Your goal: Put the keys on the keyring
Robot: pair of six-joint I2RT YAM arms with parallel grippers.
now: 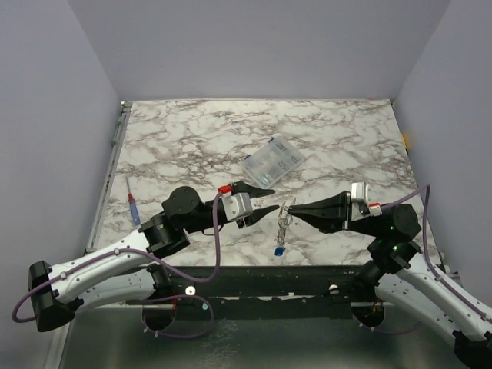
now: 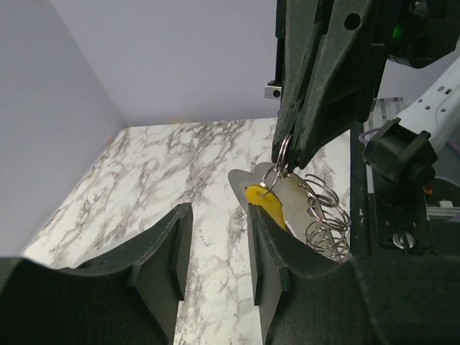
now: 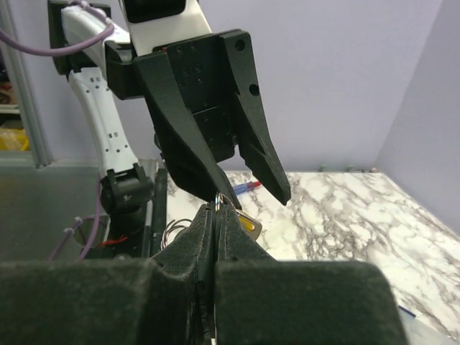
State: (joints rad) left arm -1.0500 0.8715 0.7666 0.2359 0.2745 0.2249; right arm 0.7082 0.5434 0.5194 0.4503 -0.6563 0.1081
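Fingers (image 2: 171,253) of the left gripper (image 1: 270,200) stood apart and held nothing, with the opening aimed rightward at the keyring (image 1: 284,223). The keyring hung over the counter (image 1: 192,131) between the two grippers, toward the near edge, as a floppy string of small wire coils. The yellow key (image 2: 264,203) sat at the top of that string, just beside one of the left fingers. A wire loop crossed its head, but whether it was fully threaded could not be told. The blue key (image 1: 278,250) showed at the near, lower end of the string, and whether it touched the counter could not be told. To the right, the right gripper (image 3: 218,210) had its fingers pressed together, clamped on the topmost loop of the keyring.

The step in hand appeared to be presenting the ring so that a key could be worked along its wire. Recommended procedure:

1. Hold the clamped loop steady, without twist.
2. Advance the left gripper slowly, since the coils would swing if touched.
3. Close the left fingers on the plastic head of the yellow key only, clear of the neighbouring coils.
4. Feed the key round the wire in small rotations.
5. Pull lightly, since a hard tug could draw the loop out of the clamp.
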